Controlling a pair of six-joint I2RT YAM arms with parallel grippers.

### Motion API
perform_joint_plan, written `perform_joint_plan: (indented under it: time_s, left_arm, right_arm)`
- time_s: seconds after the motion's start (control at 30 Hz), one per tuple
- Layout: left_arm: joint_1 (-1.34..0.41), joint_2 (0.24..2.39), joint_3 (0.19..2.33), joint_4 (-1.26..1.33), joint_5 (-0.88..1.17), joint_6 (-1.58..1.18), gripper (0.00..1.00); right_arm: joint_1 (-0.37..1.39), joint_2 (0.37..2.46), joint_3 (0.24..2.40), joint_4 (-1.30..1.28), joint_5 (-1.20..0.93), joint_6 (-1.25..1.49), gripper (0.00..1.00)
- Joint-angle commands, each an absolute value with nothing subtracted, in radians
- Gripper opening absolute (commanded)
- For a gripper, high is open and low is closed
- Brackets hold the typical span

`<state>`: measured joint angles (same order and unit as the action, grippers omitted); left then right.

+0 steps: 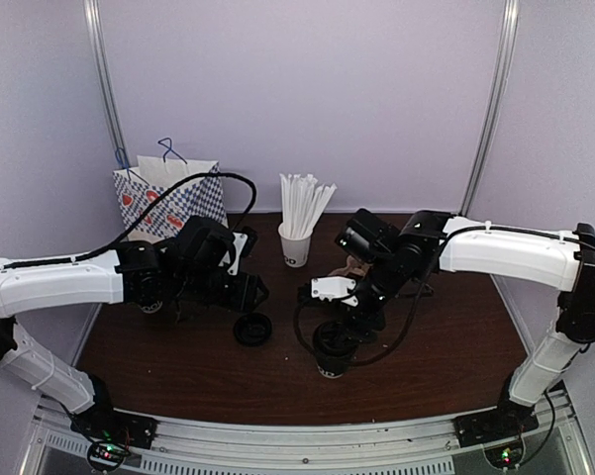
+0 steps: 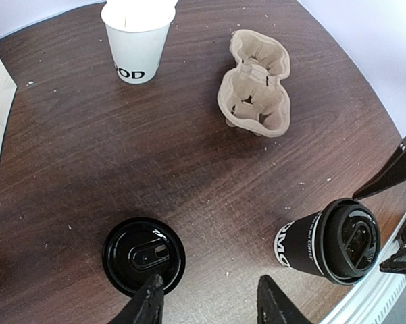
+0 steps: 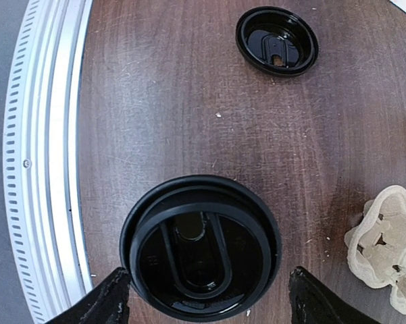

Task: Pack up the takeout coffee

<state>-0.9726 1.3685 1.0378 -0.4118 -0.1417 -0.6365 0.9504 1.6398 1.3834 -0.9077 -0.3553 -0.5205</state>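
Observation:
The takeout coffee, a black cup with white lettering and a black lid, stands upright near the table's front edge; it also shows in the top view and the left wrist view. My right gripper is open directly above it, one finger on each side of the lid, not closed on it. My left gripper is open and empty, well above the table, with its left finger toward a loose black lid.
A brown pulp cup carrier lies mid-table. A white cup of straws stands left of it. A patterned paper bag stands at the back left. The loose lid lies left of the coffee. The metal front rail is close.

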Motion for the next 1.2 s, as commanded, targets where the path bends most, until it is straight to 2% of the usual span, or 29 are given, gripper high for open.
perform_joint_plan:
  time_s: [0.0,0.27,0.5,0.83,1.17]
  left_arm:
    - [-0.963,1.353,1.025,-0.363,-0.14,-0.624,0.48]
    - [-0.963,1.35,1.013,-0.363,-0.14,-0.628,0.49]
    - [-0.963,1.359,1.009,-0.355,-0.13,-0.634,0.49]
    - [-0.963,1.358,1.01,-0.361,-0.131,-0.633,0.49]
    - [-0.963,1.348,1.014,-0.377,-0.133,-0.637,0.49]
  right_arm:
    - [0.961,1.648,1.408,-0.938,-0.374,-0.534,0.8]
    - [0.988,1.679,1.416,-0.94,-0.351,-0.538,0.83]
    - [0.989,1.699,1.419,-0.934,-0.311,-0.519,0.77]
    - [0.992,1.705,1.421,-0.945,-0.302,-0.517,0.81]
    - [0.991,1.696,1.44,-0.939,-0.241,-0.489,0.69]
